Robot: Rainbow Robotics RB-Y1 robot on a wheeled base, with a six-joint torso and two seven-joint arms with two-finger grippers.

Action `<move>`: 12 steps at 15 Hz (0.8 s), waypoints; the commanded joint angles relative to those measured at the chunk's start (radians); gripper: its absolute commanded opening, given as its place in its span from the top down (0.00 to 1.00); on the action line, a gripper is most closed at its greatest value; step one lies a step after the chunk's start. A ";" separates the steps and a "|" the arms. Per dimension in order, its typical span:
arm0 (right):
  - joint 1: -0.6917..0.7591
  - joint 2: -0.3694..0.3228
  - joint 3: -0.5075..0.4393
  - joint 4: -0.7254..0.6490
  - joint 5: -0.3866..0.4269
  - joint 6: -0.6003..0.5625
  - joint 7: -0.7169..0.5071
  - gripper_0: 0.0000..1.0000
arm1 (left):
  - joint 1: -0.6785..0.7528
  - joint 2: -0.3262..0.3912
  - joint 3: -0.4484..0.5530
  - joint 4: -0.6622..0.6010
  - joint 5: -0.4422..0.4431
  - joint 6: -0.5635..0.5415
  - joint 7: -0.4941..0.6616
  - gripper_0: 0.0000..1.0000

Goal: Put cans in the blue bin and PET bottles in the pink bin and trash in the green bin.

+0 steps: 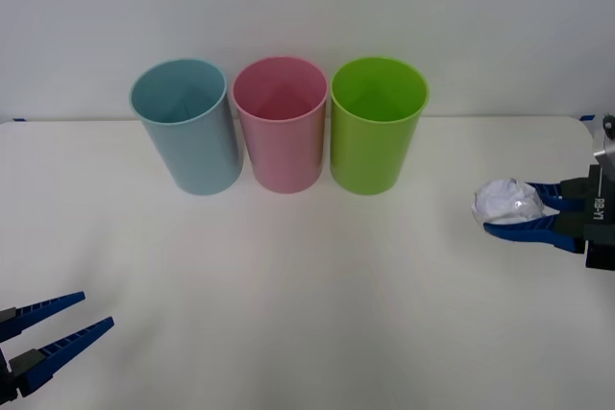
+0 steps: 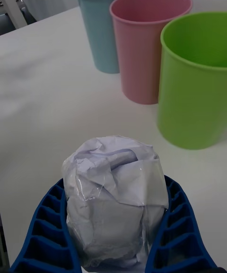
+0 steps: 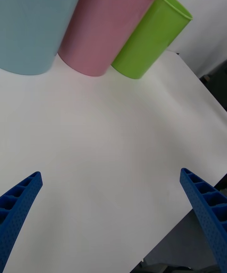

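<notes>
White lettering "RB-Y1", sideways, on the black body behind the right claw (image 1: pixel 527 212).

You have three tall, slightly tapered round tubs standing upright in a row, mouths open, side by side and almost touching: the blue bin (image 1: pixel 188 127) pale blue, the pink bin (image 1: pixel 282 124) pale pink in the middle, and the green bin (image 1: pixel 376 125) lime green. The trash (image 1: pixel 506 203), a small wrinkled wad of clear and whitish plastic, sits clamped between the ribbed blue fingers of the right gripper (image 1: pixel 519 210). From those jaws, the green bin is the nearest tub, then pink, with blue farthest away; all three stand well apart from the wad.
</notes>
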 commanded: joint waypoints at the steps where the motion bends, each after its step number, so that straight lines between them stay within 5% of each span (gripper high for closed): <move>1: -0.121 0.000 0.010 0.000 -0.005 0.000 -0.090 1.00 | 0.000 0.000 0.000 0.000 0.000 0.000 0.000 0.00; 6: -0.352 -0.002 0.122 0.023 0.137 0.037 -0.290 1.00 | 0.000 0.000 0.000 0.000 0.000 0.000 0.000 0.00; 12: -0.624 -0.002 0.291 0.250 0.281 0.112 -0.383 1.00 | 0.000 0.000 0.000 0.000 0.000 0.000 0.000 0.00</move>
